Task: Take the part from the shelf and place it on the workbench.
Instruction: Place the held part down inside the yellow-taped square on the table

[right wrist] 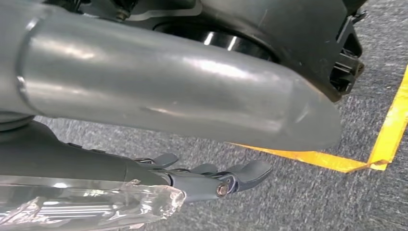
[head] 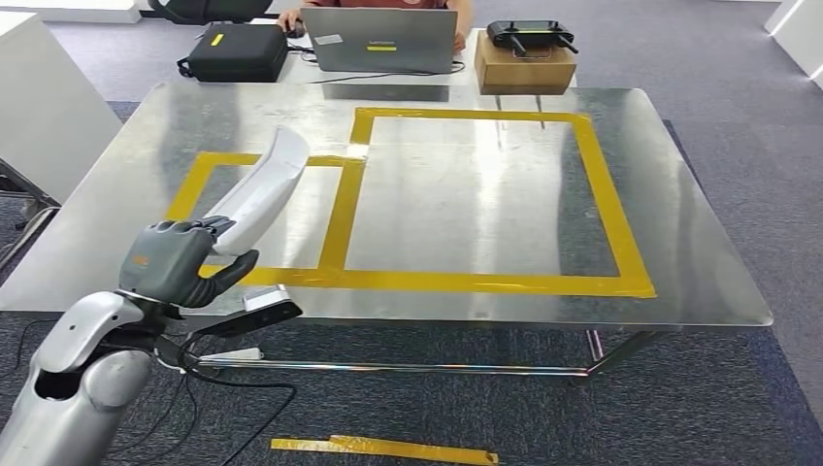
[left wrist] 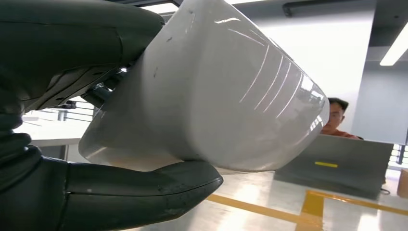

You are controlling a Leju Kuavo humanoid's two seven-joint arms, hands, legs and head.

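While the left hand (head: 175,260) hangs just past the near left edge of the workbench (head: 699,223), its dark fingers are wrapped around the lower end of the part (head: 260,189), a long, curved white shell. The piece slants up and away from the hand, out over the smaller yellow-taped rectangle (head: 199,175) on the steel top; whether its far tip touches the metal or floats above it I can't quite tell from here. Seen from the wrist, the part (left wrist: 211,91) is glossy and broad, pinched between the thick thumb (left wrist: 144,192) below and the palm above.

Down by the carpet, the right hand (right wrist: 211,180) hangs with its fingers stretched out and nothing in them, near a corner of yellow floor tape (right wrist: 380,154).

Beside the small rectangle, a larger taped rectangle (head: 602,194) takes up the middle of the bench. Beyond the far edge a person (head: 378,5) sits behind a grey laptop (head: 380,41), with a black case (head: 238,51) to one side and a cardboard box (head: 524,68) carrying a black controller (head: 529,35) to the other. A loose strip of yellow tape (head: 383,449) lies on the floor under the near edge.
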